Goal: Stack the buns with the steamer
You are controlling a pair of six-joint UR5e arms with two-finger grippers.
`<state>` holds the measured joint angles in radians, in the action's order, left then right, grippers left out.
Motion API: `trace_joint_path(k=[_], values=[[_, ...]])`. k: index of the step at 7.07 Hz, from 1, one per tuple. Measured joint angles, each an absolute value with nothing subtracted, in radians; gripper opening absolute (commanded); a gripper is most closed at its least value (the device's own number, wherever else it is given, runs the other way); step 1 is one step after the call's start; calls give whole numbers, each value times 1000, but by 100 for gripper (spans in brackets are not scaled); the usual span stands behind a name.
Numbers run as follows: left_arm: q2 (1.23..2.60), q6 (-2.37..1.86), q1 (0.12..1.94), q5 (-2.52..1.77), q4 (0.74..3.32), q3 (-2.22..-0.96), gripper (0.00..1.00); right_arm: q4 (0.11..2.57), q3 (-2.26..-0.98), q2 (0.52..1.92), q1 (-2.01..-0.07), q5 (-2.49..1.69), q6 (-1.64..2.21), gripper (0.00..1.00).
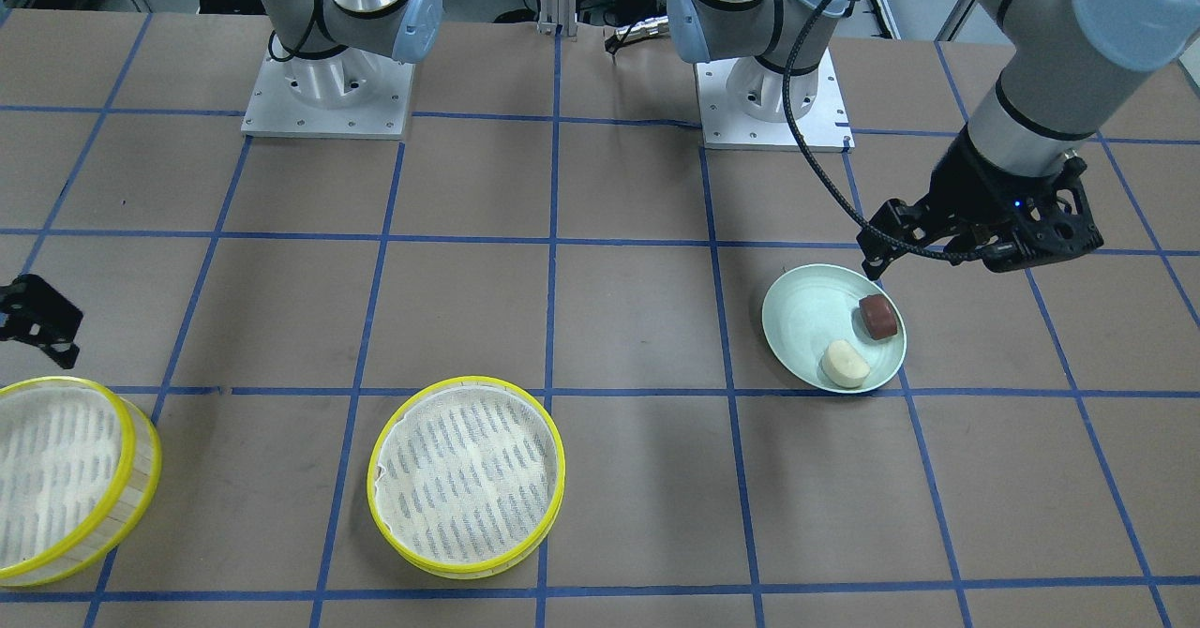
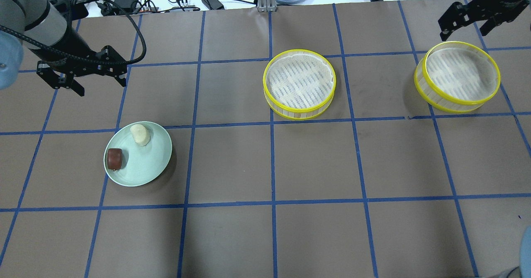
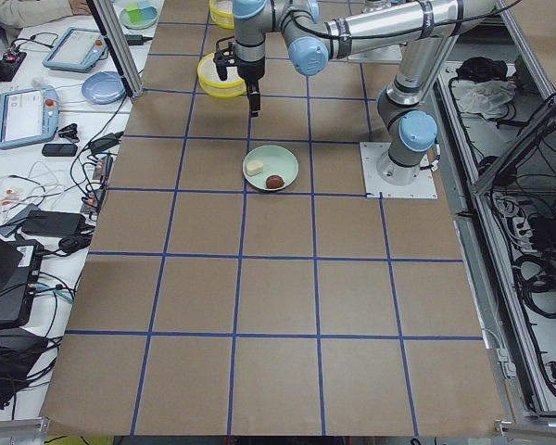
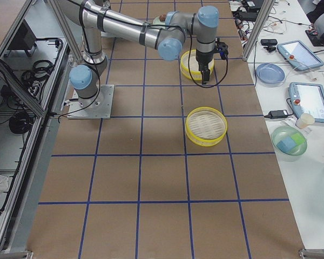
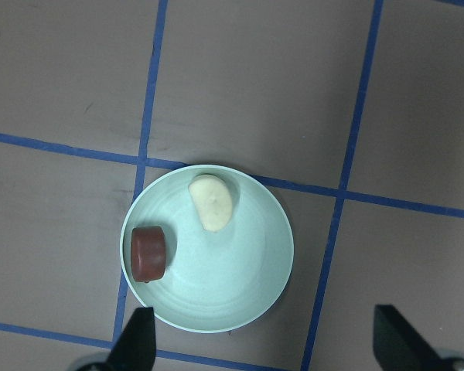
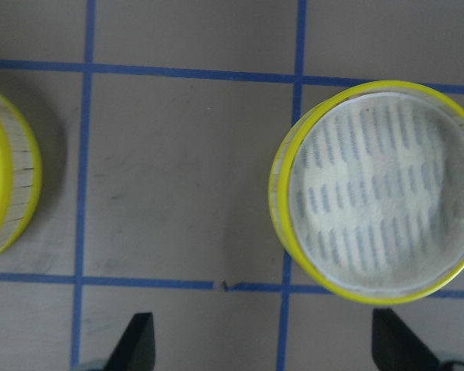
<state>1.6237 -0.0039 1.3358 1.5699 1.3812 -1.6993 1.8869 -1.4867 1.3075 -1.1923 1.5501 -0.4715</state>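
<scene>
On the green plate (image 5: 232, 286) sit white bun (image 5: 211, 201) and brown bun (image 5: 148, 253); left pincer (image 5: 267, 340) and right pincer (image 6: 267, 340) hang released.

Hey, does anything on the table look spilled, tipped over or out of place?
Nothing stands out. The cream bun and the brown bun lie on the green plate, the brown one near its rim. The middle steamer tray and the right-end steamer tray stand upright, empty, apart.
</scene>
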Motion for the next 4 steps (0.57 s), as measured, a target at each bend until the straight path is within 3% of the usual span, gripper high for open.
trace_joint_path(k=[4], values=[[1804, -156, 1308, 1573, 1309, -1727, 98, 2049, -1443, 1098, -1020, 1502, -738, 99]])
